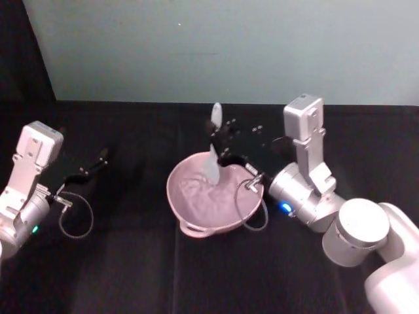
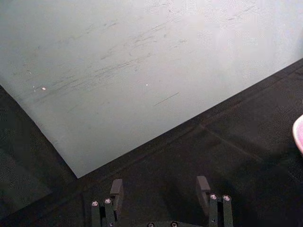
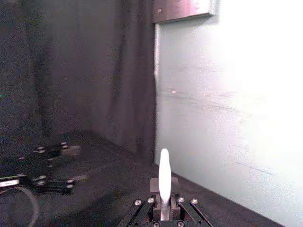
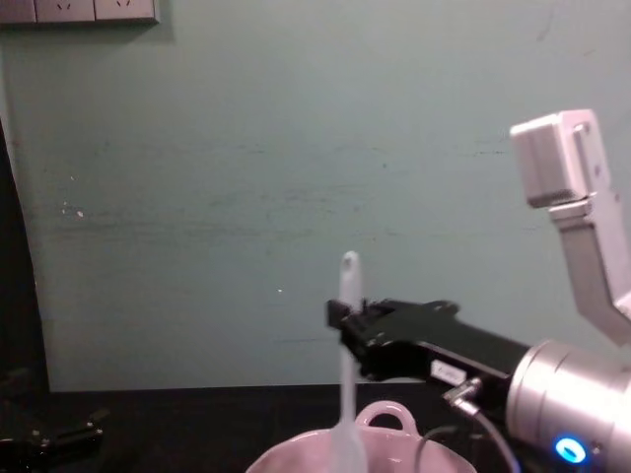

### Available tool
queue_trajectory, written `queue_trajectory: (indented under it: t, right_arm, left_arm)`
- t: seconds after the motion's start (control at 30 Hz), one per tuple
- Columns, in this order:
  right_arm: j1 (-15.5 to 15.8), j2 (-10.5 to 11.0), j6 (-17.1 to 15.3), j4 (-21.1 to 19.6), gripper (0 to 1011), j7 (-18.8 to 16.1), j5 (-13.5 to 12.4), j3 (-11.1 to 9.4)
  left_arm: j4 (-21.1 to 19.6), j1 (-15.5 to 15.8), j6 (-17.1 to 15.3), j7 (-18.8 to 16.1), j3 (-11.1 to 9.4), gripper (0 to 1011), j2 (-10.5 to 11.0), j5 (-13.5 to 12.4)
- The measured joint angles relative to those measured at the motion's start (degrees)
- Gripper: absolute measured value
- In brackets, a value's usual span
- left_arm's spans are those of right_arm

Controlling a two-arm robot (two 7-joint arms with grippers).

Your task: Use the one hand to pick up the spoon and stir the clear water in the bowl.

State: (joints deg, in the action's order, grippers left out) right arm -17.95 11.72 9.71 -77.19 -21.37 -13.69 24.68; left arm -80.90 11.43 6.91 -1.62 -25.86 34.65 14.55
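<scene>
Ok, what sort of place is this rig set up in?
Probably a lab test bench, not a kitchen: black-draped table, bare pale green wall, wall sockets, dark curtain.

Pink bowl (image 1: 174, 196) at centre of head view, 1 loop handle toward lower edge. Water (image 1: 200, 196) inside, faintly rippled. White spoon (image 1: 211, 167) near upright, tip down in bowl, handle clamped by right gripper (image 1: 220, 148) just above.

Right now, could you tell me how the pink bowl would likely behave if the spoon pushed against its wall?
The bowl looks wide and low, so it probably won't tip. Resting on the black surface, it likely slides little. The slim spoon, clamped upright in the right gripper, may flex first.
</scene>
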Motion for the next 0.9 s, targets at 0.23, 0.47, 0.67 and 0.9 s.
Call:
queue_trajectory:
  t: [0.23,0.47,0.67,0.9]
  right_arm:
    - [2.03,2.87,-2.98,-4.38,112,0.64,0.09,-2.95]
    - [6.44,6.19,-8.02,-11.14,112,-1.79,-2.46,-3.59]
    - [8.51,6.74,-10.43,-13.95,112,-3.88,-5.43,-1.82]
    - [6.24,4.13,-8.67,-11.18,112,-4.75,-6.29,1.47]
  left_arm:
    - [0.0,0.0,0.0,0.0,0.0,1011,0.0,0.0]
    - [0.0,0.0,0.0,0.0,0.01,1011,0.0,0.0]
    - [0.0,0.0,0.0,0.0,0.0,1011,0.0,0.0]
    - [0.0,0.0,0.0,0.0,0.0,1011,0.0,0.0]
